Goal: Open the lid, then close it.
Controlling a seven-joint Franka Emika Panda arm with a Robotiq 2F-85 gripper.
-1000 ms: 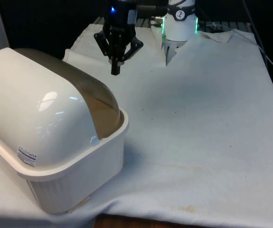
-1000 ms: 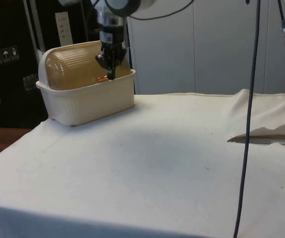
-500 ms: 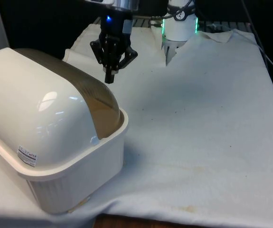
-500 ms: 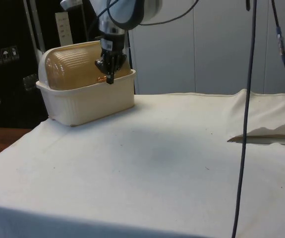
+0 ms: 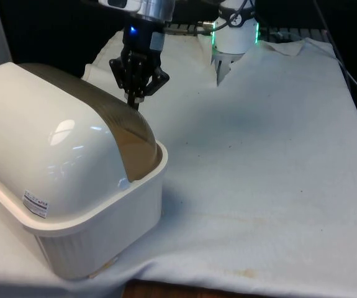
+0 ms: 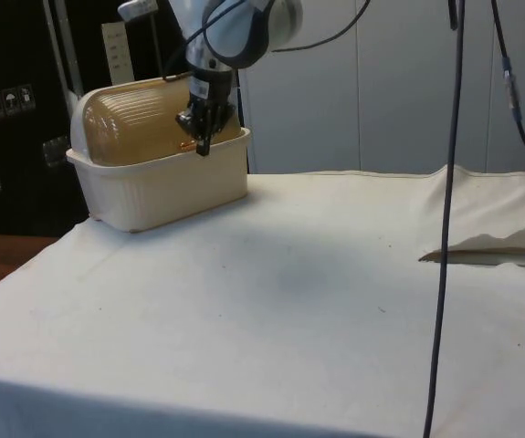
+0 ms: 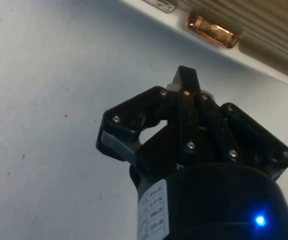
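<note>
Near tabletop's corner: bread box (image 5: 72, 205) with its lid (image 6: 143, 123) down.
Tool (image 5: 133, 102): fingers pressed together, nothing held, poised just beside the lid's copper handle (image 7: 211, 31).

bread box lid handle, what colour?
Shiny copper-orange handle on the translucent brown ribbed lid; clearest in the wrist view.

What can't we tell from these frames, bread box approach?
- Front view: the bread box turns its back; the lid hides its handle.
- Side view: the claw overlaps the handle; contact cannot be judged.
- Wrist view: the handle lies beyond the claw; the gap is unclear.
- Inside the box: hidden by the tinted lid.
</note>
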